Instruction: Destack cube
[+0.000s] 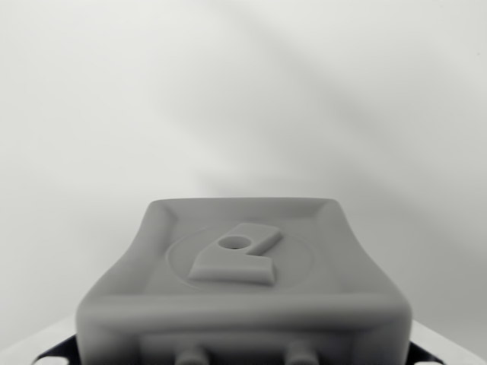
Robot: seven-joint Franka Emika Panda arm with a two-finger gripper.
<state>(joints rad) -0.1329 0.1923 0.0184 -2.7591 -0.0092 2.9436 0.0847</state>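
The wrist view shows only the grey body of the tool against a plain white wall. Its fingers are hidden, so nobody can tell if it is open. No cube shows. A cube is probably stiff and light, best held by two flat sides.

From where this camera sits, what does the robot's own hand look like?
Only the gripper body shows: a matte grey, rounded, boxy housing. Its top has a shallow recessed panel with a raised angular emblem and a small hole in it. Two short stubs poke out at the bottom edge. No fingers or cables show, and no cube.
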